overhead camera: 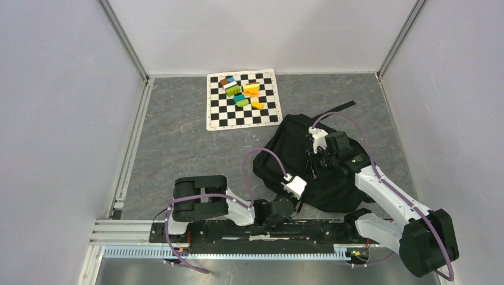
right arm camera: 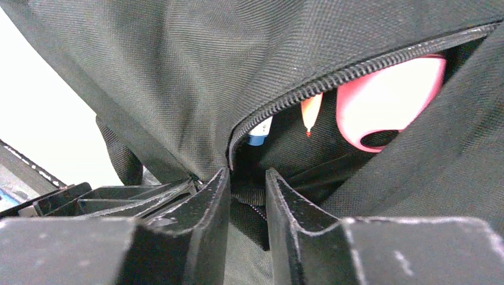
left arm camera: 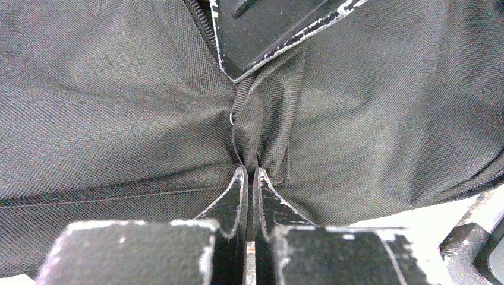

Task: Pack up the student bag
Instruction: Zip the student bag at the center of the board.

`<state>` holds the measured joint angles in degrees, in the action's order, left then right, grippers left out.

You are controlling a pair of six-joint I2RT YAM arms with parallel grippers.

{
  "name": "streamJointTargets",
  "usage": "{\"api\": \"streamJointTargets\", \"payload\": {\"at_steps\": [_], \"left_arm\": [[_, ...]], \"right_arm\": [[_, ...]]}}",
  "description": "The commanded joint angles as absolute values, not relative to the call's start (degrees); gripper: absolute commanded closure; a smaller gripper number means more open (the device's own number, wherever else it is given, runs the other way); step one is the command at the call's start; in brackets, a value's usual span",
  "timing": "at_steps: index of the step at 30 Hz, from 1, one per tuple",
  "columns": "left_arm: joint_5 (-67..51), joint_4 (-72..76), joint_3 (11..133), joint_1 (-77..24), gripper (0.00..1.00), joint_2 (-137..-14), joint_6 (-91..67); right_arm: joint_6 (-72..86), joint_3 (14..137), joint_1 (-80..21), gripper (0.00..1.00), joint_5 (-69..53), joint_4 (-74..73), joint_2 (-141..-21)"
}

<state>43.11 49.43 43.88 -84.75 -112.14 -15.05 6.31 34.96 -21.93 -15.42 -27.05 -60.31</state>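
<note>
The student bag (overhead camera: pixel 285 142), soft black fabric, lies slumped right of centre on the grey table. My left gripper (overhead camera: pixel 301 202) is at its near edge, shut on a pinched fold of bag fabric (left arm camera: pixel 119 107) just below the zip (left arm camera: pixel 238 101); its fingertips (left arm camera: pixel 249 168) meet on the cloth. My right gripper (overhead camera: pixel 312 163) is over the bag's middle. Its jaws (right arm camera: pixel 246 172) stand apart on either side of the zip's end, with a strip of fabric between them. The zip (right arm camera: pixel 356 68) gapes. Inside show a pink object (right arm camera: pixel 386 101), an orange pen (right arm camera: pixel 310 113) and a blue-and-white item (right arm camera: pixel 260 133).
A black-and-white checkered mat (overhead camera: pixel 243 101) with several coloured blocks lies at the back centre. A bag strap (overhead camera: pixel 342 108) trails toward the back. White walls close in left, right and behind, and a metal rail (overhead camera: pixel 128 160) runs along the left edge.
</note>
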Motion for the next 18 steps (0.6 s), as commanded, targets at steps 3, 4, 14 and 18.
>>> {"api": "streamJointTargets", "payload": {"at_steps": [3,4,14,18], "left_arm": [[44.9,49.1,43.7,-85.5,0.98,-112.4,-13.9],[44.9,49.1,43.7,-85.5,0.98,-112.4,-13.9],[44.8,48.3,41.7,-85.7,0.98,-110.2,-13.1],[44.3,48.5,40.7,-86.2,0.98,-109.8,-13.3]], "right_arm": [[6.4,33.8,-21.2,0.8,-19.2,-25.3,-60.2],[6.6,33.8,-21.1,0.84,-19.2,-25.4,-60.0],[8.0,38.1,-20.9,1.0,-14.4,-23.5,-54.1],[7.8,39.4,-20.9,1.0,-11.5,-21.9,-53.3]]}}
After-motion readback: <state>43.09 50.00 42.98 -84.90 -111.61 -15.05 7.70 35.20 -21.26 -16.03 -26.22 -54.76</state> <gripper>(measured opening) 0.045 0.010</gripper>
